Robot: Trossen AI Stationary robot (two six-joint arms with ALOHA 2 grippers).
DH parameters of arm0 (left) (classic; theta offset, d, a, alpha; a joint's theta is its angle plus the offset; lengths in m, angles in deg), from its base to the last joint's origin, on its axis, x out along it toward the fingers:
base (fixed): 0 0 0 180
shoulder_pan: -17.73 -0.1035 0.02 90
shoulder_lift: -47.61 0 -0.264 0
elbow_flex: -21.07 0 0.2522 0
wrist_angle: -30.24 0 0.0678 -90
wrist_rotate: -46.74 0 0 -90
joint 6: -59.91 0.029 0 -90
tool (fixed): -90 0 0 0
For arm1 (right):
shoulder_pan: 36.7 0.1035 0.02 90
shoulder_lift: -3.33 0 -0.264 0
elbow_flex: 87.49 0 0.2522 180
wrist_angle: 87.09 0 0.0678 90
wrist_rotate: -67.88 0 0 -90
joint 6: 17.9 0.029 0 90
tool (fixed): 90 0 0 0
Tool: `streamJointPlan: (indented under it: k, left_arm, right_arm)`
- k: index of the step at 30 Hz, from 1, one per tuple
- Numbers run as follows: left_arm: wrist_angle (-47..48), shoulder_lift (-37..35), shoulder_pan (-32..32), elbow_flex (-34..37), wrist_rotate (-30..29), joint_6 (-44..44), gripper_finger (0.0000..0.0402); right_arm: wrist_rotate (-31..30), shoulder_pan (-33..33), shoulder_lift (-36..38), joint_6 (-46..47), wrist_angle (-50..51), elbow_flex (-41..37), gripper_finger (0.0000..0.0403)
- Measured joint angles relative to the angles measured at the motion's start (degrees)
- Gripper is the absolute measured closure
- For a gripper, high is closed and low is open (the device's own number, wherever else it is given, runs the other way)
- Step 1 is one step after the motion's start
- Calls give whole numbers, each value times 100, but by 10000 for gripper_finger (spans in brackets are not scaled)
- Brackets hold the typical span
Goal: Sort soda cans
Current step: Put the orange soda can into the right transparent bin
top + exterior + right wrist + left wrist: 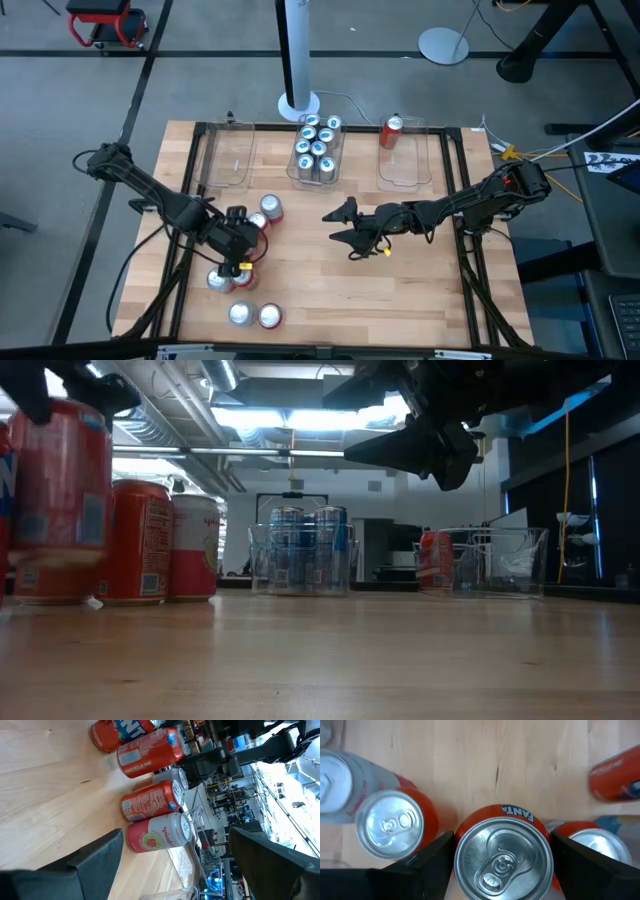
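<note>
An orange Fanta can is held upright between the fingers of my left gripper above the near-left cluster of cans; the gripper is shut on it. Beside it are an orange can, a white-and-pink can and another orange can. My right gripper hangs open above the middle of the table and touches nothing. At the far edge are three clear bins. The middle bin holds several blue cans, and the right bin holds one red can. My left gripper pinches the Fanta can by its side wall just under the top rim, one finger on each side. The fingers come from above, pointing down. The can is upright; in the low view its base is raised above the neighbouring cans' bases.
The left bin holds nothing. Loose cans stand near the left gripper, and two more by the near edge. Open wood lies between the two grippers and toward the near-right corner. A black frame borders the table.
</note>
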Motion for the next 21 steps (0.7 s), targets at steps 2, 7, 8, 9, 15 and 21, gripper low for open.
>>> streamJointPlan:
  k: [2,7,8,9,15,21]
  left_arm:
    - [67,-4,0,-136,-11,13,123]
    - [234,-7,13,-436,-25,89,123]
    - [225,-9,26,-496,-33,131,123]
    - [218,-9,28,-548,-63,173,123]
    - [174,-9,65,-792,-638,535,124]
    - [-466,-9,-22,-793,-1506,1345,124]
  right_arm:
    - [0,0,0,2,0,0,40]
    - [0,0,0,2,0,0,40]
    - [0,0,0,5,-1,0,40]
    - [0,0,0,26,-5,0,40]
    - [-189,0,0,703,-293,0,40]
    - [-478,0,0,1972,-540,0,40]
